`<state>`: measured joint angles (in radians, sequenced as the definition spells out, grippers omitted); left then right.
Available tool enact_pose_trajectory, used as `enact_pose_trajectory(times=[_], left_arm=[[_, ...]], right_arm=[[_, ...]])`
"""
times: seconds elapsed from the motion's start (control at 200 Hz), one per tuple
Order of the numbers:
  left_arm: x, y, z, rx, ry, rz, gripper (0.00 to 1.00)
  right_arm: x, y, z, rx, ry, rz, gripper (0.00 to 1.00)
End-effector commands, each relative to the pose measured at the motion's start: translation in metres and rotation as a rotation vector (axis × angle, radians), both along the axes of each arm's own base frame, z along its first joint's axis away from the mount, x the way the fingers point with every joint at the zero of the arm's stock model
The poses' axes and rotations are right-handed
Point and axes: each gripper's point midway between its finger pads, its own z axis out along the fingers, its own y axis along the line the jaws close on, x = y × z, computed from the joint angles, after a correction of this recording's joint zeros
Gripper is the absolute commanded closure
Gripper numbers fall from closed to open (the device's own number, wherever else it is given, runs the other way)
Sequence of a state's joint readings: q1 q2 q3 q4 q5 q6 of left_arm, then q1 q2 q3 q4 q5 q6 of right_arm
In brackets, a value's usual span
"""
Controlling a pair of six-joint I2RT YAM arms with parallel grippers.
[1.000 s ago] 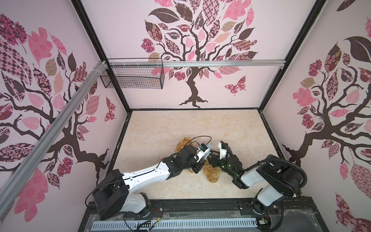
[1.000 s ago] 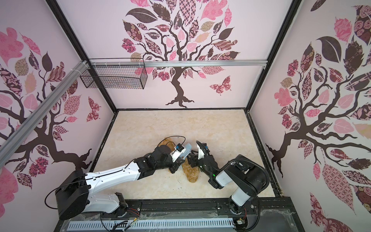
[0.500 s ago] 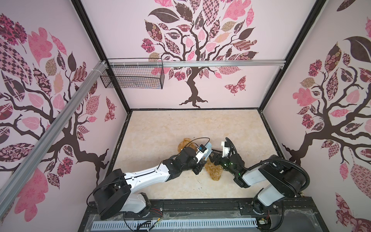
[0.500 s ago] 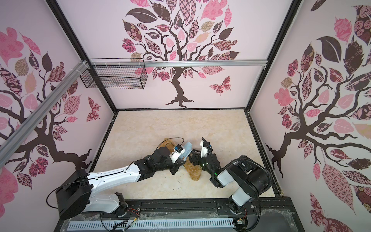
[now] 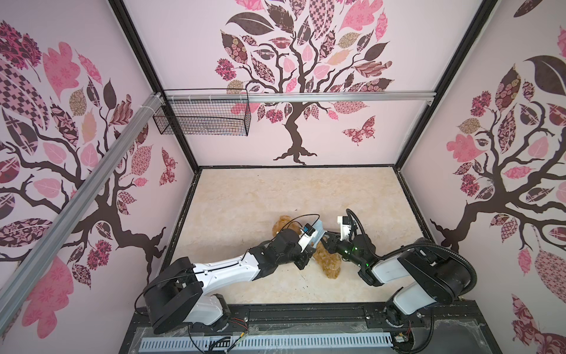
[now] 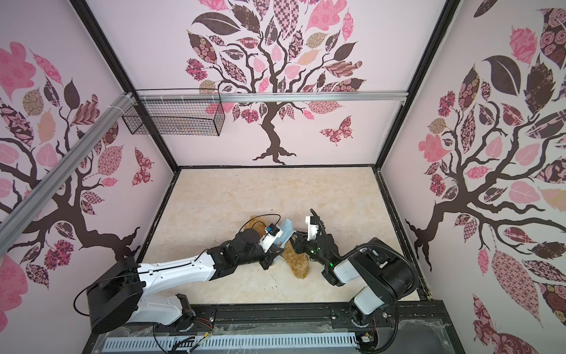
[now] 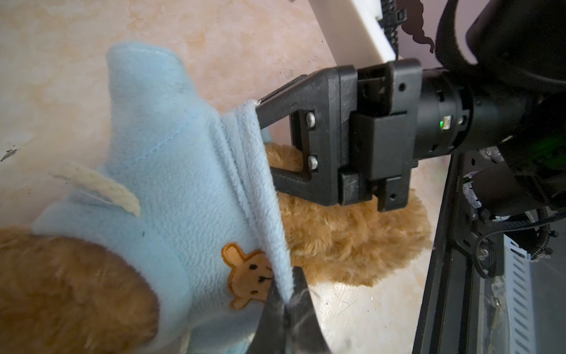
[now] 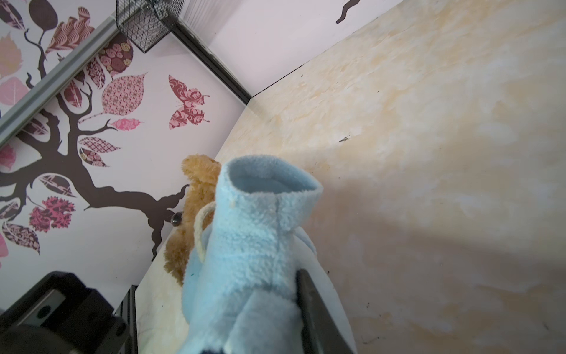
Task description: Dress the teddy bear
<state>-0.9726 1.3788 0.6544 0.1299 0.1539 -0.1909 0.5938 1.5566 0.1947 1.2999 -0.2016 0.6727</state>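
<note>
Two arms meet at a bear [image 5: 329, 264] lying on the marbled table [image 5: 275, 190], near the front edge and about mid-width. In both top views its head points back and left, its legs forward. The left arm [image 5: 226, 269] crosses above the bear's chest; the right arm [image 5: 395, 269] comes in from the bear's left. A pale blue shirt [image 7: 171, 184] covers the bear's chest, leaving belly and legs as bare fur past the hem [image 7: 245, 159]. An empty sleeve [image 8: 269, 190] sticks up from the bear's side. The left gripper [image 7: 286, 309] has its jaws pressed together on the hem, just beside the orange bear-face print [image 7: 248, 275]. The right gripper [image 5: 328, 241] meets the same hem over the bear's belly; whether its jaws are clamped on the cloth cannot be told. A cream cord [image 7: 107, 187] hangs near the bear's neck.
</note>
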Motion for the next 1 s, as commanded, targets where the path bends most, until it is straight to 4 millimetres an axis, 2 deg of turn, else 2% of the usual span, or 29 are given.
enact_pose_trajectory(times=[0.0, 0.055, 0.115, 0.245, 0.375, 0.545, 0.64, 0.72, 0.835, 0.99], left_arm=[[-0.029, 0.005, -0.031, 0.063, 0.095, -0.072, 1.0], [-0.027, 0.004, -0.026, 0.056, 0.086, -0.068, 1.0], [-0.025, 0.002, -0.016, 0.044, 0.069, -0.068, 0.92], [-0.018, 0.004, 0.022, 0.0, -0.007, -0.053, 0.64], [-0.007, 0.022, 0.066, -0.049, -0.079, -0.007, 0.49], [-0.001, 0.055, 0.117, -0.034, -0.208, 0.016, 0.38], [0.004, 0.073, 0.128, -0.002, -0.225, 0.005, 0.33], [0.005, 0.079, 0.135, -0.005, -0.195, -0.037, 0.31], [-0.004, 0.073, 0.14, -0.009, -0.155, -0.154, 0.27], [-0.02, 0.063, 0.134, 0.006, -0.111, -0.307, 0.19]], right_arm=[[0.018, -0.015, 0.046, 0.061, -0.168, -0.067, 0.79], [0.015, -0.01, 0.051, 0.05, -0.198, -0.024, 0.82], [0.01, -0.004, 0.055, 0.033, -0.232, 0.037, 0.86], [-0.007, 0.006, 0.065, 0.006, -0.309, 0.176, 0.91], [-0.025, 0.017, 0.07, -0.055, -0.365, 0.311, 0.94], [-0.045, 0.03, 0.084, -0.097, -0.404, 0.473, 0.96], [-0.055, 0.034, 0.099, -0.079, -0.428, 0.531, 0.97], [-0.067, 0.039, 0.109, -0.061, -0.449, 0.577, 0.98], [-0.08, 0.048, 0.12, -0.06, -0.475, 0.623, 0.97], [-0.092, 0.054, 0.133, -0.052, -0.508, 0.669, 0.97]])
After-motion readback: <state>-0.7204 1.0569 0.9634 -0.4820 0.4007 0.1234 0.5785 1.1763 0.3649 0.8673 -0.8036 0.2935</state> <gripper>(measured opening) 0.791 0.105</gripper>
